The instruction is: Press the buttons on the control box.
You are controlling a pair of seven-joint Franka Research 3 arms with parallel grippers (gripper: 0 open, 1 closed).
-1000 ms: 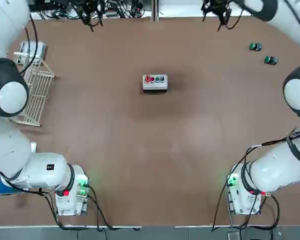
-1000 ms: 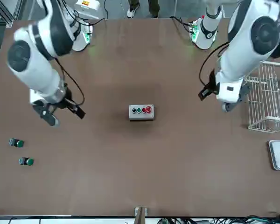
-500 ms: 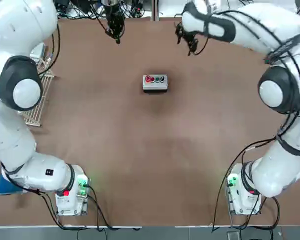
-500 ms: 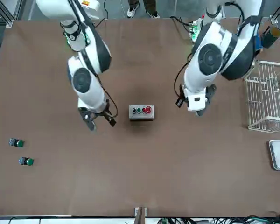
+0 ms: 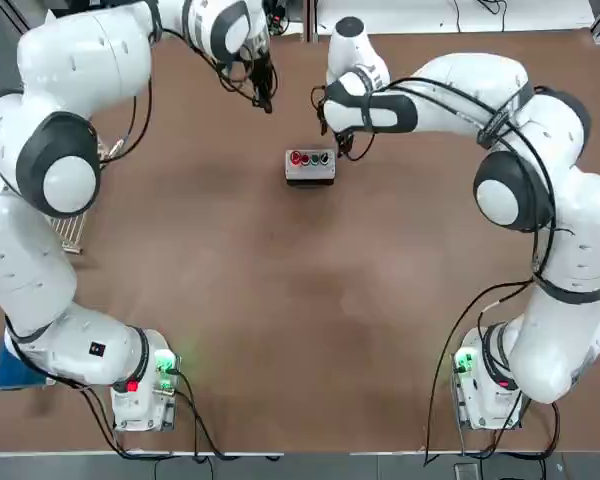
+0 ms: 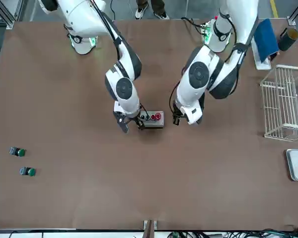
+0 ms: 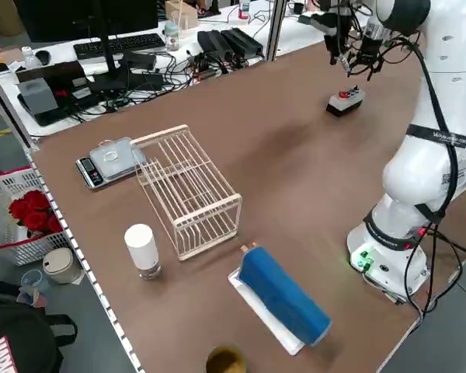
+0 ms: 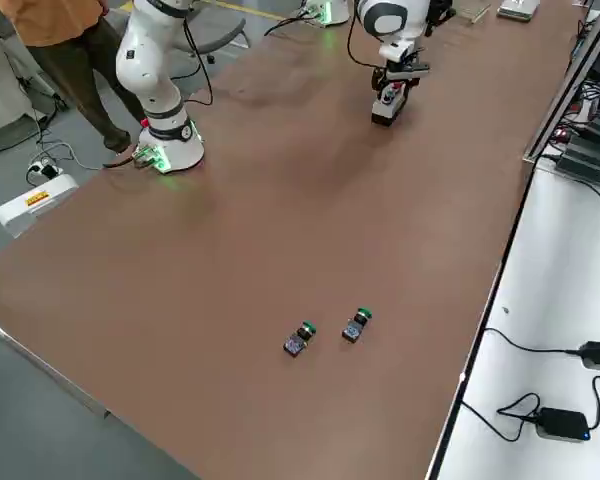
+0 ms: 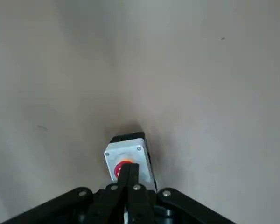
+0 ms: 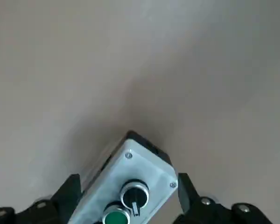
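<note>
Both grippers hang near the control box [image 5: 310, 166] at mid-table. Fingers pressed together and empty, the left gripper [image 9: 129, 179] has the red button [image 9: 122, 167] just past its tips. The right gripper [image 10: 126, 210] stands spread, the box's black-switch end between its fingers, unheld.

**A:** Where do the cameras sit?

**B:** One hangs overhead, arm bases at its lower edge. One faces the robot across the table [image 6: 64, 198]. Two raised side cameras look diagonally down. Each wrist camera looks closely past its own fingers.

**A:** What do they share?

**B:** All six show the control box [image 5: 310, 165]; the front and right side views share two small green-topped parts [image 6: 22, 161].
</note>
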